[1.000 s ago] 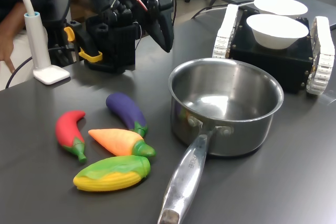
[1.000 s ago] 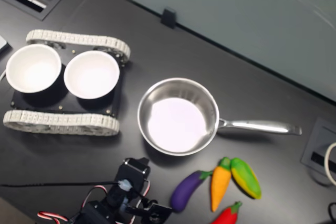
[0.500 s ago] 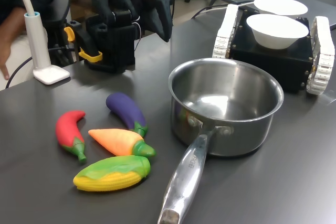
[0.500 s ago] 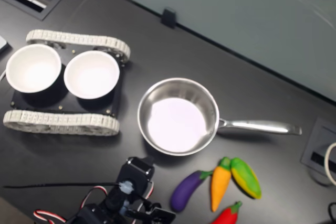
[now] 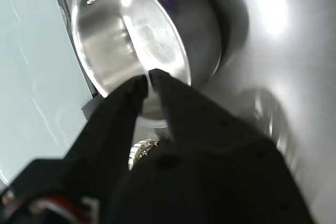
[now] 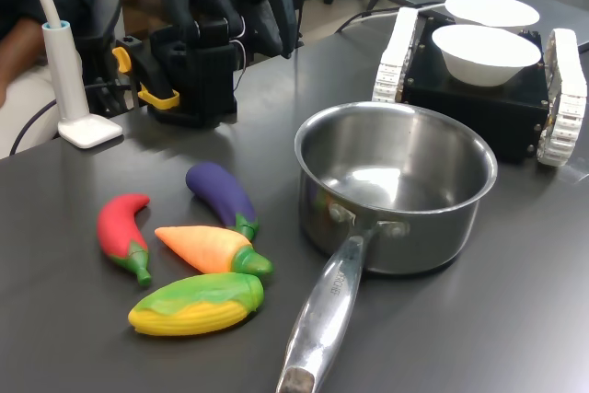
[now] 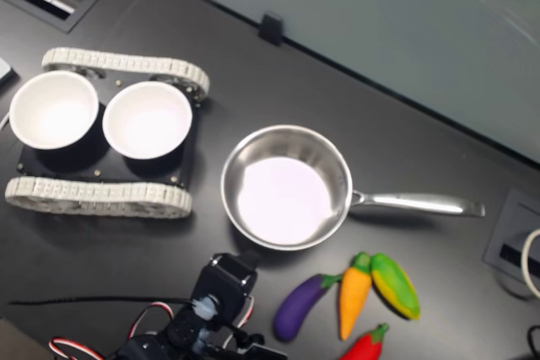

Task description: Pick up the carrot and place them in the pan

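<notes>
- Since the carrot (image 6: 210, 248) lies wedged among other toys on the table, touching the corn (image 6: 196, 305) and just beside the eggplant (image 6: 224, 195) and chili (image 6: 123, 232), a descending grasp could catch or knock a neighbour instead.
- Coming from behind the saucepan (image 6: 396, 186), the arm might clip its rim or its long handle (image 7: 419, 204), which points past the toys.
- Seen in the wrist view, the gripper (image 5: 147, 80) has its fingers nearly together with only a slit between them, and they hold nothing.
- No vegetable shows in the wrist view, only the pan (image 5: 142, 30).
- Both exterior views cut off much of the arm, so its pose is hard to judge.
</notes>
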You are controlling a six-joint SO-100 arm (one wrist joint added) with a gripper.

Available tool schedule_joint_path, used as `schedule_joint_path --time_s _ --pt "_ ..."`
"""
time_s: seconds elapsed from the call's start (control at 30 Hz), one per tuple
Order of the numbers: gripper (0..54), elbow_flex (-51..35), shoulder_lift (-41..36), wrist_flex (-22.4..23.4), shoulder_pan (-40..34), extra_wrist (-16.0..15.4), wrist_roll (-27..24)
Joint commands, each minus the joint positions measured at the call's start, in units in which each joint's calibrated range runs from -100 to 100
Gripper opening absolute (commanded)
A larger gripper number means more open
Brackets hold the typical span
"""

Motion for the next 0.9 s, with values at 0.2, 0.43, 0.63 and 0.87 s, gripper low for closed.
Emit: schedule_joint_path --time_s 0.2,0.43,0.63,0.87 --pt "0.0 -11.15 6.07 -0.43 5.92 -0.42 -0.34" --pt "0.0 -15.88 9.19 -1.11 9.70 -0.42 -1.07" --pt "2.4 -20.87 12.73 -0.77 13.26 -0.42 -0.34" --pt "2.5 -23.96 16.95 -0.86 17.96 -0.42 0.78"
